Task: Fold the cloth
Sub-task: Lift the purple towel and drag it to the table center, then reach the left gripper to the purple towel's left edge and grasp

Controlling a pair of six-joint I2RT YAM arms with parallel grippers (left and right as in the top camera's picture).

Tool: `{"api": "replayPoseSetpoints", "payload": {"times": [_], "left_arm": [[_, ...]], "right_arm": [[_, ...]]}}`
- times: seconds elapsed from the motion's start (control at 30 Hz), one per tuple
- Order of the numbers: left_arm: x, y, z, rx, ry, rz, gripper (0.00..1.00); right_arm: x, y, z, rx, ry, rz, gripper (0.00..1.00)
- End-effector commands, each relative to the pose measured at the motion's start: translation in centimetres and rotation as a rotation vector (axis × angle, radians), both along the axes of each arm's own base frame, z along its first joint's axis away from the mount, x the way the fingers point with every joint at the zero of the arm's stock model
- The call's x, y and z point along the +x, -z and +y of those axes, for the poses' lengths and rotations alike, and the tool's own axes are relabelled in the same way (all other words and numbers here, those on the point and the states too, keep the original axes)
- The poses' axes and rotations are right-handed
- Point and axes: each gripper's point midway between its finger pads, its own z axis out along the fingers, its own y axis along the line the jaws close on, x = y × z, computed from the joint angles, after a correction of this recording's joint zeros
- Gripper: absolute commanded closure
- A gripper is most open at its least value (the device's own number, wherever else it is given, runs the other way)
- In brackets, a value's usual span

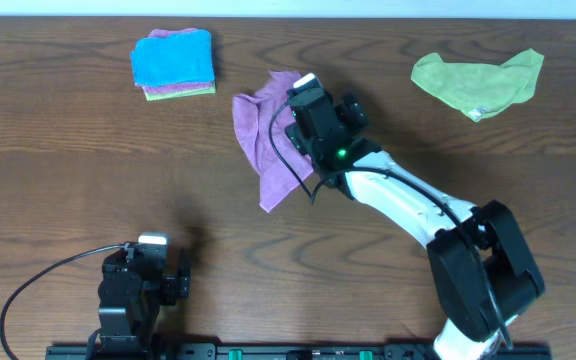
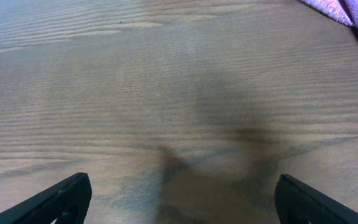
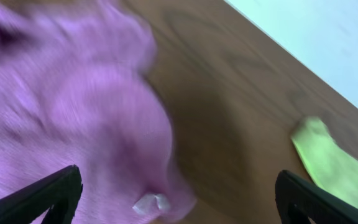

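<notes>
The purple cloth (image 1: 266, 140) lies crumpled on the wooden table, left of centre at the back. My right gripper (image 1: 304, 92) hovers over its right edge with its jaws wide open and empty. In the right wrist view the cloth (image 3: 73, 112) fills the left side, blurred, with a small white tag (image 3: 151, 203) between the open fingers (image 3: 179, 202). My left gripper (image 2: 179, 202) is open and empty above bare wood near the front left (image 1: 153, 248). A corner of the cloth (image 2: 347, 9) shows at the top right of the left wrist view.
A folded bright blue cloth on a small stack (image 1: 173, 62) sits at the back left. A lime-green cloth (image 1: 478, 82) lies crumpled at the back right, and also shows in the right wrist view (image 3: 334, 165). The table's far edge (image 3: 291, 56) runs close behind.
</notes>
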Motion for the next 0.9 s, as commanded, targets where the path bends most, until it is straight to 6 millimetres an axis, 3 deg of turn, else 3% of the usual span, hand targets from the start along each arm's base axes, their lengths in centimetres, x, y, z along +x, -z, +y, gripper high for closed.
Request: {"api": "replayPoseSetpoints", "payload": {"times": [0.0, 0.13, 0.23, 0.3, 0.4, 0.6, 0.77, 0.87], "left_arm": [[-0.1, 0.5, 0.0, -0.005, -0.008, 0.011, 0.05], [-0.1, 0.5, 0.0, -0.005, -0.008, 0.011, 0.05], [-0.1, 0.5, 0.1, -0.004, -0.008, 0.011, 0.05], [-0.1, 0.5, -0.2, -0.016, 0.005, 0.010, 0.05], [0.1, 0.1, -1.8, -0.110, 0.047, -0.003, 0.05], [-0.3, -2.6, -7.1, -0.363, 0.264, -0.041, 0.05], [-0.5, -5.8, -7.6, -0.514, 0.207, -0.019, 0.05], [0.0, -8.4, -7.7, -0.544, 0.189, 0.013, 0.05]], "right_arm": [[0.0, -4.8, -0.6, -0.042, 0.078, -0.111, 0.01], [-2.9, -5.7, 1.3, 0.091, 0.025, -0.027, 0.01], [-5.4, -5.4, 2.6, 0.224, -0.025, 0.099, 0.01], [-6.2, -4.6, 2.3, 0.261, -0.028, 0.173, 0.01], [-5.3, -3.1, 1.0, 0.287, -0.006, 0.214, 0.01], [-2.8, -0.9, -0.3, 0.444, -0.106, 0.319, 0.01], [-1.1, 0.6, -3.6, 0.566, -0.070, 0.371, 0.01], [-0.7, 1.3, -4.3, 0.625, -0.074, 0.400, 0.01]]}}
